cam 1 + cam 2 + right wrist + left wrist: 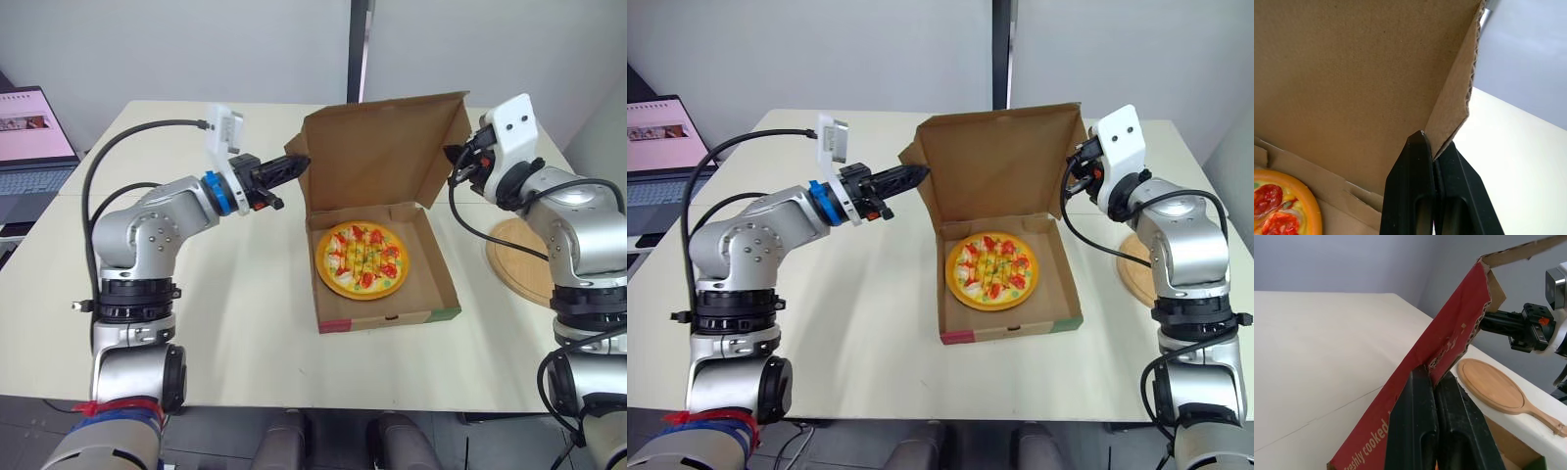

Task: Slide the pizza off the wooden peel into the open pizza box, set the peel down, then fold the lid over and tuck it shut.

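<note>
The left hand (297, 165) and right hand (457, 164) each pinch a side flap of the upright lid (382, 147) at the box's (392, 319) twelve o'clock edge. The pizza (362, 258) lies inside, and the peel (519, 259) rests on the table (245, 313) at three o'clock. This looks like the closing step; next, both hands should swing the lid toward six o'clock together.

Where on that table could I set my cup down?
Widest bare patch: the table left of and in front of the pizza box. The far left corner is bare too. Crowded: around the lid, pinched by the left tool and the right tool, and by the peel on the right.
</note>
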Robot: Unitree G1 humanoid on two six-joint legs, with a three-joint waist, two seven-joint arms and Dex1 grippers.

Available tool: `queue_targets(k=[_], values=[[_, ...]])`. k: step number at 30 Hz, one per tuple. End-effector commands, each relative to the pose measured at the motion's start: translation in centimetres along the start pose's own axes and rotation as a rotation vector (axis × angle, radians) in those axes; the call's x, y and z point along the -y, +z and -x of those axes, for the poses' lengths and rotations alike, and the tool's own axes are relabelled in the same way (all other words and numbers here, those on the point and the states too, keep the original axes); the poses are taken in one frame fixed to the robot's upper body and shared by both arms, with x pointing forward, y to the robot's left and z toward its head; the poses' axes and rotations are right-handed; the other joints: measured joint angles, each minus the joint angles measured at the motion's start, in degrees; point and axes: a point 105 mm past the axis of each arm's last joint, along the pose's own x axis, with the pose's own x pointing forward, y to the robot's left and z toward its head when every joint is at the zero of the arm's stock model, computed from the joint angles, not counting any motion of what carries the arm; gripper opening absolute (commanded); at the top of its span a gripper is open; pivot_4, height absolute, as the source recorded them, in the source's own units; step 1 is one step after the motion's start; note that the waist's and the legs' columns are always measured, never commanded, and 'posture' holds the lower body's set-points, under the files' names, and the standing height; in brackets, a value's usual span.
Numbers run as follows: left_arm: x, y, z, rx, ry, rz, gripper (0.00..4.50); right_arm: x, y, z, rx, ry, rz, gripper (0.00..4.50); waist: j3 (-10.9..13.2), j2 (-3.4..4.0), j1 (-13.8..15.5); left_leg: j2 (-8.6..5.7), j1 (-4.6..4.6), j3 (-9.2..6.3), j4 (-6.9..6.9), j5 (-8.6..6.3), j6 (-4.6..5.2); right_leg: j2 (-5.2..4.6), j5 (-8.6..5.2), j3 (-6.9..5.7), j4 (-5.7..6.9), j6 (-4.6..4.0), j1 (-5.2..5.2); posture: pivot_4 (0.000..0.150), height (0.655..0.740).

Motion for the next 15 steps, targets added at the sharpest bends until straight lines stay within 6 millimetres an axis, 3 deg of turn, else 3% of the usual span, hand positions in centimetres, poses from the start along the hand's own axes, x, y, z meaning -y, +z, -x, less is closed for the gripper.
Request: queue_targets(k=[1,7,15], values=[[1.3,1.1,-2.2,0.029,-0.059,-0.042,0.00,0.7,2.0,1.9,0.066,-0.068,0.011,0.03,0.0,0.00,0.0,0.00,-0.01,0.00,0.00,0.00,0.00,0.00,0.00,-0.01,0.00,0.00,0.00,0.150,0.7400],[1.3,0.5,-3.6,0.029,-0.068,-0.042,0.00,1.0,1.4,3.4,0.043,-0.173,-0.052,0.03,0.0,0.00,-0.2,-0.02,-0.05,-0.01,0.03,0.01,-0.02,0.00,0.01,0.03,0.00,0.01,-0.03,0.150,0.7400],[1.8,0.2,-5.4,0.049,-0.083,-0.043,0.00,-0.8,0.9,4.8,0.016,-0.234,-0.114,0.03,0.0,0.00,0.0,-0.04,-0.06,-0.05,0.05,0.01,-0.01,0.01,0.01,0.01,0.02,0.01,-0.02,0.150,0.7400]])
